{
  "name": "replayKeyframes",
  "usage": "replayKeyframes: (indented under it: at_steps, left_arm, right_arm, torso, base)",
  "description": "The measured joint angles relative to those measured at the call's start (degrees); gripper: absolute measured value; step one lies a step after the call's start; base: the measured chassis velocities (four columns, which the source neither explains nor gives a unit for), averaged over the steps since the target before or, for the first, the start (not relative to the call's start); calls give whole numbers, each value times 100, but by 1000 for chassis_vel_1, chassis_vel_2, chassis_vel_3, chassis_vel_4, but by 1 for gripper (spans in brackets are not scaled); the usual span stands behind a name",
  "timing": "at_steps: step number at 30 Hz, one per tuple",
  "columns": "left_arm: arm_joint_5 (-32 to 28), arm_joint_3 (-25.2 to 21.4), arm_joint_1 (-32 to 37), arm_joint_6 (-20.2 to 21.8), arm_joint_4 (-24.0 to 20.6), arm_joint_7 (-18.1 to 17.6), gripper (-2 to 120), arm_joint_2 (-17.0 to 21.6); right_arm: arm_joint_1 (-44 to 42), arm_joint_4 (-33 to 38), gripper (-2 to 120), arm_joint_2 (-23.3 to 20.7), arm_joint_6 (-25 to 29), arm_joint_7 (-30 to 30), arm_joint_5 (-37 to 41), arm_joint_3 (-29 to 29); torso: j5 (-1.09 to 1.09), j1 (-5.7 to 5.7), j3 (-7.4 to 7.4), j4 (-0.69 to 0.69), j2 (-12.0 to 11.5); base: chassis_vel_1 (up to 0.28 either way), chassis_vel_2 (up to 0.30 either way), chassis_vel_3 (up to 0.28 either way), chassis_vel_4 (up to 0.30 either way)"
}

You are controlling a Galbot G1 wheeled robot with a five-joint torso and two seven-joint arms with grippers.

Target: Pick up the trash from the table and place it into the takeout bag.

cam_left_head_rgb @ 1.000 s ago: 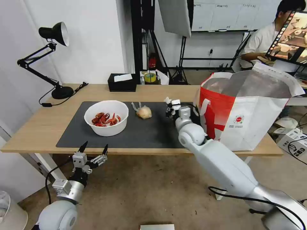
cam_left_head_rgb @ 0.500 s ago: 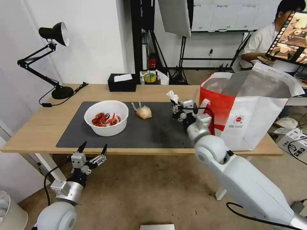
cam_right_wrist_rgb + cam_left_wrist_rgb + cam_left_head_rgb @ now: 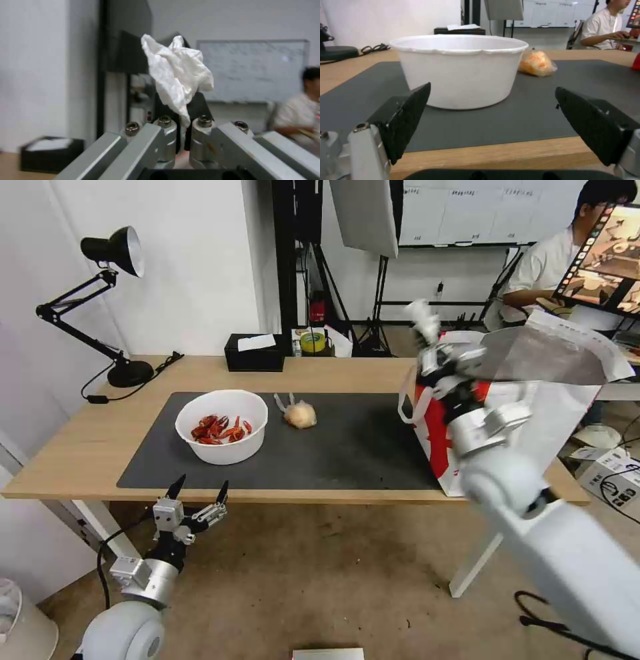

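- Wood table (image 3: 87, 443) carries our bowl (image 3: 222, 425) and knotted bag (image 3: 299, 414).
- Right gripper (image 3: 427, 337), jaws clamped on the tissue (image 3: 178, 75), sits at the takeout bag's (image 3: 513, 447) near rim; its mouth lies just beyond.
- Left gripper (image 3: 197, 492) hangs spread wide, empty, just in front of the table edge.

I work in a lab or studio: a whiteboard (image 3: 467, 210) at my one o'clock, light stands (image 3: 380, 293) at twelve, a desk lamp (image 3: 107, 300) at ten, bare concrete floor (image 3: 320, 573) underfoot.

The light-wood table (image 3: 80, 447) carries a dark grey mat (image 3: 333, 447), a black desk lamp (image 3: 127, 373), a black tissue box (image 3: 253, 357) and the red-and-white takeout bag (image 3: 533, 447).
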Motion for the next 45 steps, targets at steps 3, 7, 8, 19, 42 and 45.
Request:
replayKeyframes:
  at_steps: [3, 7, 8, 19, 42, 45]
  left_arm:
    - [-9, 59, -32, 3, -3, -1, 100, 42]
    - [-15, 170, -86, 13, -4, -5, 100, 53]
    - [-15, 211, -105, 18, -3, -7, 100, 50]
    - [-14, 295, -153, 27, 13, -16, 100, 22]
    - [-17, 233, -142, 39, -57, -144, 100, 28]
    - [-25, 227, -147, 41, -59, -145, 100, 35]
  right_arm:
    - [3, -4, 0, -248, -517, 280, 330, 167]
    - [-7, -31, 0, -446, -847, 436, 625, 299]
    - [-6, -52, 0, -475, -879, 451, 711, 320]
    - [-101, -140, 11, -531, -847, 337, 789, 379]
    - [-235, -158, 95, -452, -857, 187, 756, 403]
    - [-210, -175, 100, -448, -857, 185, 756, 379]
  torso:
    - [2, 0, 0, 0, 0]
    - [0, 0, 0, 0, 0]
    - [1, 0, 1, -1, 0]
    - [0, 0, 1, 0, 0]
    - [0, 0, 0, 0, 0]
    - [0, 0, 0, 0, 0]
  base:
    - [0, 0, 0, 0]
    - [0, 0, 0, 0]
    - [0, 0, 0, 0]
    - [0, 0, 0, 0]
    - [0, 0, 0, 0]
    - [0, 0, 0, 0]
